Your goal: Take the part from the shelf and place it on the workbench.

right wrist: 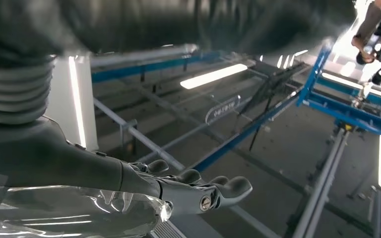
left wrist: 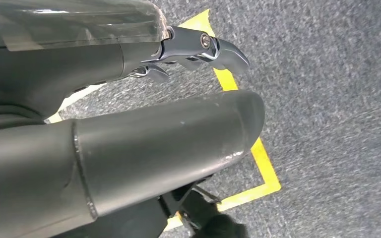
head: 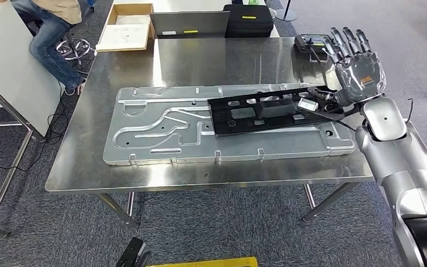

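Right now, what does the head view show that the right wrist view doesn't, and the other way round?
Head view alone: the steel workbench, the large silver panel lying on it, the black part resting on that panel, and a seated person beyond the table's far corner. Right wrist view alone: blue frame beams and bright strip lights. Both share the right hand, raised, fingers extended, holding nothing.

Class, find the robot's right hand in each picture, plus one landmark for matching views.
Head view: right hand raised at upper right, fingers spread, above the table's far right corner.
Left wrist view: left hand over carpet instead.
Right wrist view: right hand at lower left.
Shared landmark: yellow floor line, head and left wrist views.
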Robot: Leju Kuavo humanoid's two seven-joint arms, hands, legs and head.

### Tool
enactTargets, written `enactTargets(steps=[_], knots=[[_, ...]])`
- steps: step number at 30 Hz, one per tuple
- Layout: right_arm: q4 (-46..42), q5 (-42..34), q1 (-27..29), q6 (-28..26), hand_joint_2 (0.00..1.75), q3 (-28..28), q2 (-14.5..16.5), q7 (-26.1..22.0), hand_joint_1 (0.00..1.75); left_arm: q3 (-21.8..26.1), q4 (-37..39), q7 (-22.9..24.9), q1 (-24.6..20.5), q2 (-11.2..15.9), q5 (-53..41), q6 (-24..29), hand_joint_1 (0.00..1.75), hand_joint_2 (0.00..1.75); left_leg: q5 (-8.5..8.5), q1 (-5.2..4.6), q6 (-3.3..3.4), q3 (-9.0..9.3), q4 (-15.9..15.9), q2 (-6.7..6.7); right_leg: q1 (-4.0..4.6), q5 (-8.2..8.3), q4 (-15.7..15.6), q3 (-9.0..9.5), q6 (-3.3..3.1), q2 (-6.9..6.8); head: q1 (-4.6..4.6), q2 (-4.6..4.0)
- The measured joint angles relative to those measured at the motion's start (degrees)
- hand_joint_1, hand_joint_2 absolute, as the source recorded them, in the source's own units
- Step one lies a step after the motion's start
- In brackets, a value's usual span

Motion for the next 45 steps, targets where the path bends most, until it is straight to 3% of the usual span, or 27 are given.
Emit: enactTargets(steps=[1, 2, 5, 7, 10, 11, 13, 15, 16, 17, 18, 20, 22, 25, 26, 28, 30, 31, 32, 33, 35, 37, 41, 43, 45], knots=[[-0.54, -0.01, 1.03, -0.01, 0.00, -0.84, 0.04, -0.25, 0.00, 0.09, 0.00, 0.09, 0.13, 0.00, 0.02, -0.05, 0.00, 0.00, -0.04, 0.00, -0.01, 0.00, 0.06, -0.03, -0.12, 0.10, 1.08, -0.55, 0.15, -0.01, -0.01, 0.01], [-1.16, -0.02, 1.96, -0.01, 0.00, -1.71, 0.10, -0.75, 0.00, 0.15, 0.00, 0.30, 0.25, 0.00, 0.00, 0.04, 0.00, 0.00, -0.11, 0.01, -0.09, 0.00, 0.17, -0.05, -0.25, 1.31, -0.17, 0.04, 0.23, -0.02, 0.00, 0.01], [-3.61, -0.34, 4.38, -0.02, 0.00, -5.66, 0.63, -3.33, 0.00, 0.28, 0.00, 1.51, 0.36, 0.01, -0.08, 0.69, 0.00, 0.00, -0.62, -0.05, -0.75, -0.13, 0.88, -0.12, -0.44, 6.04, -10.71, 5.33, 0.10, -0.04, -0.02, 0.00], [-5.39, -0.55, 6.35, -0.03, 0.00, -8.91, 1.39, -5.16, 0.00, 0.48, 0.00, 2.30, 0.40, 0.02, -0.09, 0.97, 0.00, 0.00, -0.85, -0.22, -1.33, -0.27, 1.15, -0.20, -0.17, 6.56, -13.65, 6.77, -0.42, 0.02, -0.03, 0.01], [-7.83, -0.24, 9.31, -0.04, 0.00, -12.54, 2.85, -6.95, 0.00, 0.75, 0.00, 2.91, 0.56, 0.03, -0.07, 1.04, 0.00, 0.00, -1.32, -0.21, -2.15, -0.44, 1.52, -0.19, -0.15, 6.82, -13.80, 6.74, -1.44, 0.06, -0.04, 0.00], [-8.52, -0.13, 9.99, -0.04, 0.00, -13.43, 3.32, -7.24, 0.00, 0.83, 0.00, 2.98, 0.57, 0.04, -0.05, 1.04, 0.00, 0.00, -2.27, -0.17, -2.46, -0.94, 2.72, -0.15, -0.25, 6.92, -13.91, 6.75, -1.87, 0.02, -0.04, -0.01], [-9.61, -0.07, 10.93, -0.04, 0.00, -15.02, 4.09, -7.51, 0.00, 0.95, 0.00, 3.03, 0.60, 0.04, -0.04, 1.04, 0.00, 0.00, -5.80, -0.02, -3.00, -3.45, 8.53, -0.06, -0.31, 7.04, -14.03, 6.72, -2.51, -0.11, -0.04, -0.01], [-10.17, -0.07, 11.70, -0.03, 0.00, -16.19, 4.68, -7.55, 0.00, 1.02, 0.00, 3.04, 0.71, 0.04, -0.04, 1.04, 0.00, 0.00, -9.04, 0.05, -3.24, -6.74, 16.01, -0.04, -0.18, 7.08, -14.02, 6.61, -2.71, -0.18, -0.04, -0.01], [-10.35, -0.04, 12.08, -0.03, 0.00, -16.66, 4.93, -7.57, 0.00, 1.04, 0.00, 3.04, 0.79, 0.04, -0.04, 1.04, 0.00, 0.00, -9.31, 0.07, -3.24, -7.49, 17.81, -0.04, -0.11, 7.09, -14.01, 6.59, -2.73, -0.18, -0.05, -0.01], [-10.51, 0.01, 12.40, -0.03, 0.00, -17.06, 5.15, -7.64, 0.00, 1.06, 0.00, 3.05, 0.83, 0.04, -0.03, 1.04, 0.00, 0.00, -8.48, 0.06, -3.13, -7.13, 17.31, -0.04, -0.06, 7.09, -13.99, 6.59, -2.73, -0.17, -0.05, 0.00], [-10.67, 0.05, 12.61, -0.03, 0.00, -17.45, 5.35, -7.80, 0.00, 1.08, 0.00, 3.05, 0.84, 0.05, -0.02, 1.05, 0.00, 0.00, -6.74, 0.04, -2.90, -5.61, 14.47, -0.04, -0.02, 7.10, -13.97, 6.63, -2.72, -0.14, -0.05, 0.00], [-11.01, 0.11, 12.75, -0.04, 0.00, -18.28, 5.70, -8.25, 0.00, 1.18, 0.00, 3.04, 0.73, 0.08, 0.03, 1.09, 0.00, 0.00, -3.27, -0.13, -2.16, -1.32, 6.17, -0.04, 0.15, 7.10, -13.87, 6.66, -2.59, -0.10, -0.04, 0.00], [-11.14, 0.20, 12.75, -0.03, 0.00, -19.03, 6.04, -8.78, 0.00, 1.33, 0.00, 3.02, 0.57, 0.10, 0.10, 1.16, 0.00, 0.00, -2.08, -0.35, -1.63, 0.89, 1.66, -0.05, 0.29, 7.23, -13.83, 6.58, -2.13, -0.08, -0.03, -0.01], [-11.20, 0.82, 12.77, -0.03, 0.00, -19.81, 6.72, -9.51, 0.00, 1.45, 0.00, 2.97, 0.54, 0.02, 0.13, 1.22, 0.00, 0.00, -1.50, -0.31, -1.04, 1.09, 0.60, -0.01, 0.25, 7.46, -14.08, 6.53, -1.07, -0.04, -0.04, 0.00], [-11.24, 1.04, 12.75, -0.03, 0.00, -20.05, 6.93, -9.62, 0.00, 1.46, 0.00, 2.95, 0.51, -0.03, 0.11, 1.23, 0.00, 0.00, -1.10, -0.17, -0.70, 1.16, 0.15, 0.03, 0.21, 6.84, -13.49, 6.27, -0.78, -0.03, -0.03, 0.01], [-11.29, 1.29, 12.76, -0.03, 0.00, -20.53, 7.26, -9.73, 0.00, 1.49, 0.00, 2.91, 0.41, -0.11, 0.07, 1.25, 0.00, 0.00, -0.46, 0.05, -0.17, 1.11, -0.47, 0.12, 0.11, 3.62, -8.90, 4.33, -0.36, -0.04, -0.01, 0.00], [-11.28, 1.45, 13.00, -0.02, 0.00, -20.80, 7.58, -9.88, 0.00, 1.52, 0.00, 2.91, 0.44, -0.11, 0.01, 1.26, 0.00, 0.00, -0.27, 0.00, 0.06, 0.78, -0.47, 0.12, 0.05, 0.00, -1.75, 1.24, 0.03, -0.05, -0.01, -0.01], [-11.27, 1.53, 13.20, -0.02, 0.00, -20.87, 7.75, -9.96, 0.00, 1.53, 0.00, 2.92, 0.49, -0.11, -0.02, 1.26, 0.00, 0.00, -0.23, -0.03, 0.07, 0.62, -0.38, 0.13, -0.02, -0.61, 0.43, 0.37, 0.19, -0.05, -0.01, -0.01], [-11.27, 1.58, 13.35, -0.02, 0.00, -20.91, 7.91, -10.01, 0.00, 1.54, 0.00, 2.92, 0.53, -0.11, -0.04, 1.26, 0.00, 0.00, -0.22, -0.05, 0.05, 0.49, -0.23, 0.12, -0.12, -0.07, 0.47, 0.55, 0.29, -0.06, -0.01, -0.01], [-11.27, 1.61, 13.40, -0.02, 0.00, -20.99, 8.04, -10.08, 0.00, 1.55, 0.00, 2.92, 0.54, -0.12, -0.05, 1.26, 0.00, 0.00, -0.24, -0.04, -0.02, 0.40, -0.03, 0.12, -0.23, 1.41, -1.63, 1.81, 0.32, -0.07, -0.01, -0.01], [-11.27, 1.62, 13.26, -0.02, 0.00, -21.24, 8.25, -10.30, 0.00, 1.55, 0.00, 2.91, 0.52, -0.13, -0.07, 1.26, 0.00, 0.00, -0.45, -0.10, -0.39, 0.19, 0.54, 0.07, -0.34, 4.65, -9.02, 5.91, 0.22, -0.10, 0.00, -0.01], [-11.28, 1.62, 13.13, -0.02, 0.00, -21.54, 8.45, -10.49, 0.00, 1.56, 0.00, 2.90, 0.47, -0.13, -0.10, 1.27, 0.00, 0.00, -0.61, -0.29, -0.94, -0.16, 1.08, 0.00, -0.12, 5.71, -13.31, 8.00, -0.28, -0.03, -0.02, -0.01], [-11.29, 1.62, 13.13, -0.02, 0.00, -21.85, 8.87, -10.59, 0.00, 1.57, 0.00, 2.87, 0.47, -0.13, -0.11, 1.30, 0.00, 0.00, -1.12, -0.27, -2.16, -0.78, 1.80, -0.02, -0.11, 6.09, -14.02, 7.81, -1.75, -0.01, -0.03, -0.01], [-11.29, 1.62, 13.07, -0.02, 0.00, -21.91, 9.14, -10.60, 0.00, 1.57, 0.00, 2.86, 0.47, -0.13, -0.12, 1.32, 0.00, 0.00, -4.07, -0.10, -2.68, -2.63, 6.10, 0.01, -0.25, 6.46, -14.28, 7.69, -2.48, -0.13, -0.04, 0.00], [-11.29, 1.61, 13.09, -0.02, 0.00, -21.92, 9.43, -10.68, 0.00, 1.57, 0.00, 2.86, 0.55, -0.13, -0.13, 1.33, 0.00, 0.00, -7.88, 0.01, -2.98, -5.85, 13.67, 0.02, -0.18, 6.63, -14.22, 7.35, -2.83, -0.17, -0.04, 0.01]])
